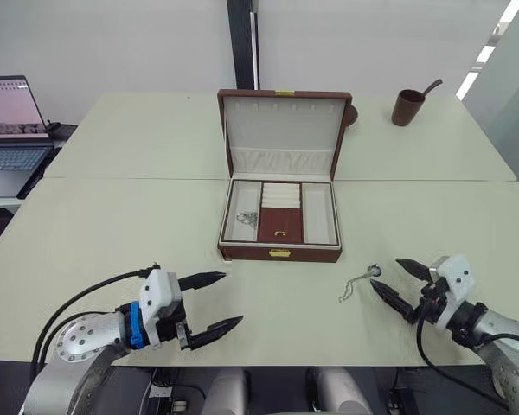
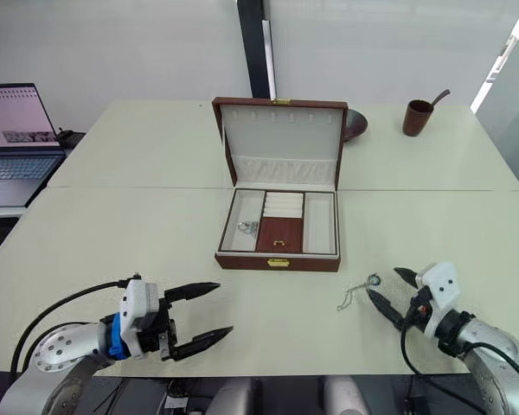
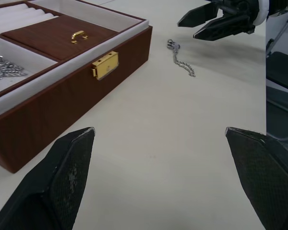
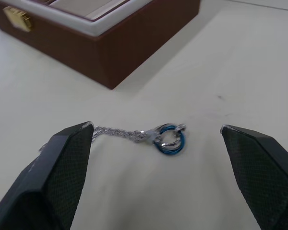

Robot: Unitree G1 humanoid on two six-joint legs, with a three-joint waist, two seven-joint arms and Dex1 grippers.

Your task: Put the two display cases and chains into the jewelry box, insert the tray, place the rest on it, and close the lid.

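From the head views, the jewelry box (image 1: 279,216) sits open mid-bench (image 1: 112,233), lid upright, with a silver chain (image 1: 247,219) in its left compartment. A second chain (image 1: 358,283) with a blue ring lies on the bench right of the box's near corner. The left pincer (image 1: 209,304) hovers open near the bench's near edge; the right pincer (image 1: 395,281) is open just beside the loose chain. A laptop (image 1: 13,130) stands far left, a brown cup (image 1: 407,107) far right.

Left wrist view: spread fingers (image 3: 67,177) face the box's brass latch (image 3: 104,65).

Right wrist view: open fingers (image 4: 57,177) flank the ringed chain (image 4: 158,136).
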